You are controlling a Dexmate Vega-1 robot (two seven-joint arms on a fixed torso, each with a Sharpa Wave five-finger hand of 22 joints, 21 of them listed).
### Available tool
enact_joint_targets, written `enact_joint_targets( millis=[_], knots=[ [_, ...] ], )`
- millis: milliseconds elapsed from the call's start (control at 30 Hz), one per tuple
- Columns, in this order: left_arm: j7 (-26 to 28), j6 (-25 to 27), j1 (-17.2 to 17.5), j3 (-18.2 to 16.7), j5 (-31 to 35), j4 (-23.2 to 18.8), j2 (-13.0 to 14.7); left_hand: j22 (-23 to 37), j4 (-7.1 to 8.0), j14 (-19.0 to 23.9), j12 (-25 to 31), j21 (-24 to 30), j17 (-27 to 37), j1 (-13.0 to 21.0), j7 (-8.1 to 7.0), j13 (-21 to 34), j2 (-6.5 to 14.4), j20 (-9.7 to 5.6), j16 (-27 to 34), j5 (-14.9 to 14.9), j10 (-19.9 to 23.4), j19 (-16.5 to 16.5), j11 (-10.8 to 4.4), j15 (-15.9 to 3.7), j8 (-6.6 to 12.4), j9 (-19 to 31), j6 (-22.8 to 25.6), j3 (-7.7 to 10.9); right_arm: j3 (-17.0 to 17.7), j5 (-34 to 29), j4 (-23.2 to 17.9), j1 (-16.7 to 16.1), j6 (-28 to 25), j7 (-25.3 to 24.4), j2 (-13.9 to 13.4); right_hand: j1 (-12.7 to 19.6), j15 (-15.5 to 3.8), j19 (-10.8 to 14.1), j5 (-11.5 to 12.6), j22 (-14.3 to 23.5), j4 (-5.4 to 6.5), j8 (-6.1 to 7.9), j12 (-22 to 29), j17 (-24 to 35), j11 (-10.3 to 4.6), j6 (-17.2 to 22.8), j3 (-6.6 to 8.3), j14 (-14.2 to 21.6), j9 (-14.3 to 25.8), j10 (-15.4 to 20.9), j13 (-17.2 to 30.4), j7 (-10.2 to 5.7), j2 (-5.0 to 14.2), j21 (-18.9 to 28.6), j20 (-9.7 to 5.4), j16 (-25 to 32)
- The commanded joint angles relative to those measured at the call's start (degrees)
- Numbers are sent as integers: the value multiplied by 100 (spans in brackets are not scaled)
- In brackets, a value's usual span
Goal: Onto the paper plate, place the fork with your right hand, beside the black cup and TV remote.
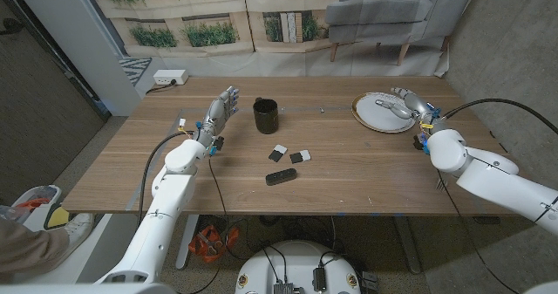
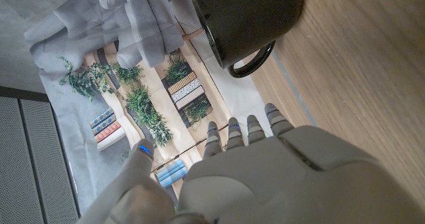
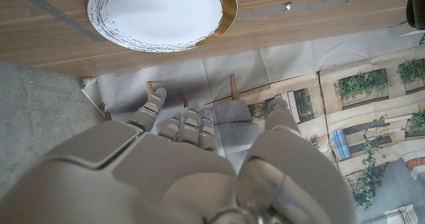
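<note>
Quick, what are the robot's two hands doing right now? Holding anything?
Left hand: open, holding nothing, raised beside the black cup.
Right hand: over the paper plate; it holds nothing.

No fork on paper plate point(image 1: 364, 117)

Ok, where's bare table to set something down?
Bare wood lies between the black cup and the paper plate, and on the near right, past the TV remote. It is crowded mid-table: two small black-and-white items sit just behind the remote.
</note>
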Motion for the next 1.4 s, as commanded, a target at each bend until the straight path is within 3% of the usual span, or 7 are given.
enact_joint_targets(
  millis=[33,700,1400],
  knots=[
    [64,50,127,-17,18,-174,-15,9,-24,-55,21,-41,12,9,-1,12,34,12,27,-1,-19,41,22,-21,15,15,51,12,336,89,-266,-445,-147,3,-338,62,-34,26,5,12,-39,-9,-18,25,20,22,10,34,9,10,21,51,-6,14,1,24],
    [40,137,169,24,55,-339,13,10,-37,-57,24,-65,12,4,-1,12,41,7,30,-2,-15,50,14,-15,10,15,54,5,687,143,-431,-883,-256,-7,-524,87,-38,43,8,14,-30,43,52,28,-34,214,-8,90,10,225,23,-43,-32,-6,120,26],
    [16,91,179,14,34,-343,12,11,-48,-60,24,-87,12,-3,6,12,45,9,31,-3,-18,57,18,-12,7,15,61,-4,1031,133,-575,-1266,-423,18,-571,102,-57,83,12,14,-26,18,27,29,-42,193,-11,137,11,187,24,-35,-34,-5,129,35]
  ],
)
